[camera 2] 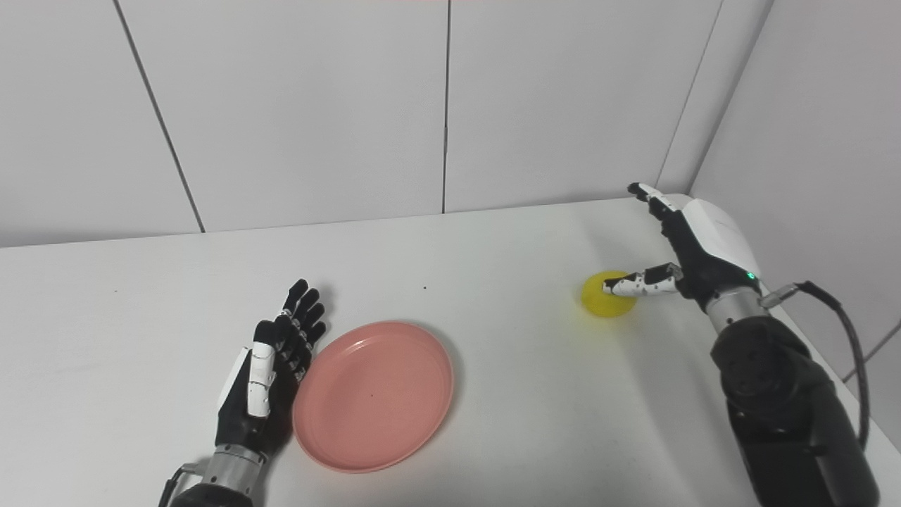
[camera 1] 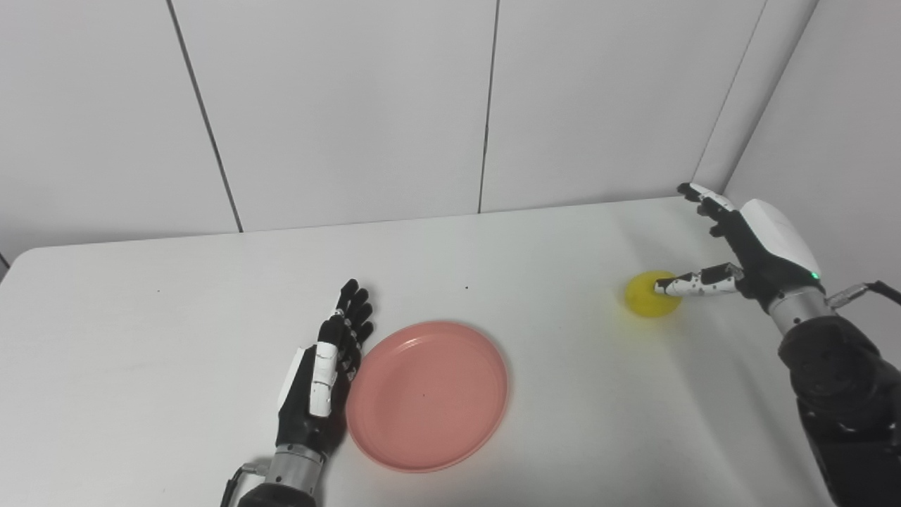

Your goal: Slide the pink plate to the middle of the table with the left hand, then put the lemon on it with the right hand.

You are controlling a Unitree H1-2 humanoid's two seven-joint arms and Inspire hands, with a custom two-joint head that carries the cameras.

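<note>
The pink plate (camera 1: 427, 394) lies flat on the white table (camera 1: 176, 296), near the front and roughly in the middle. My left hand (camera 1: 325, 370) is open, fingers straight, its edge against the plate's left rim. The yellow lemon (camera 1: 647, 294) sits on the table at the right. My right hand (camera 1: 739, 250) is open above and to the right of the lemon; its thumb reaches over the lemon's right side, and the other fingers point away toward the back corner. The lemon (camera 2: 605, 296) also shows in the right eye view.
White wall panels (camera 1: 352, 105) stand close behind the table, and a side wall (camera 1: 830, 127) runs along its right edge next to my right arm. The table's left edge curves at the far left.
</note>
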